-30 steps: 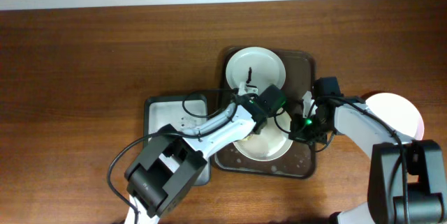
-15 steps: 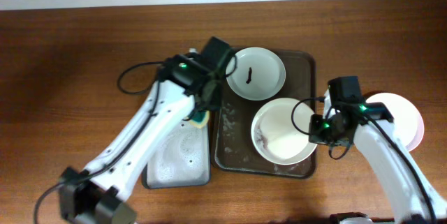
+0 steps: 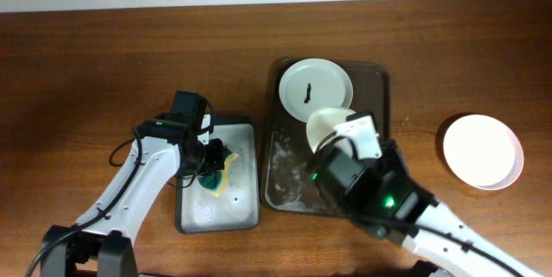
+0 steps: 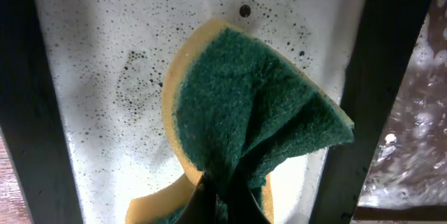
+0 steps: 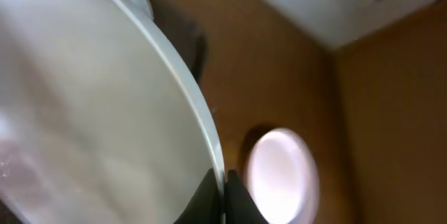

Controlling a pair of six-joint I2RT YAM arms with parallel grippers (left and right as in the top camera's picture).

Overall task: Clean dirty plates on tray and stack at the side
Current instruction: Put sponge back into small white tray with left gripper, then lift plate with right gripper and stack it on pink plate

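Observation:
My left gripper is shut on the green-yellow sponge over the grey tray. In the left wrist view the folded sponge is pinched between my fingers. My right gripper is shut on the rim of a pale plate, which it holds tilted above the dark brown tray. That plate shows in the overhead view. A plate with a dark smear lies at the far end of the brown tray. A clean plate lies on the table to the right and also shows in the right wrist view.
The grey tray is wet and speckled with dark spots. The brown tray's floor is wet with suds. My right arm covers the near right part of the brown tray. Brown wooden table lies all around.
My left arm has carried the sponge from the brown tray to the grey tray. My right gripper has lifted and tilted the near plate off the brown tray.

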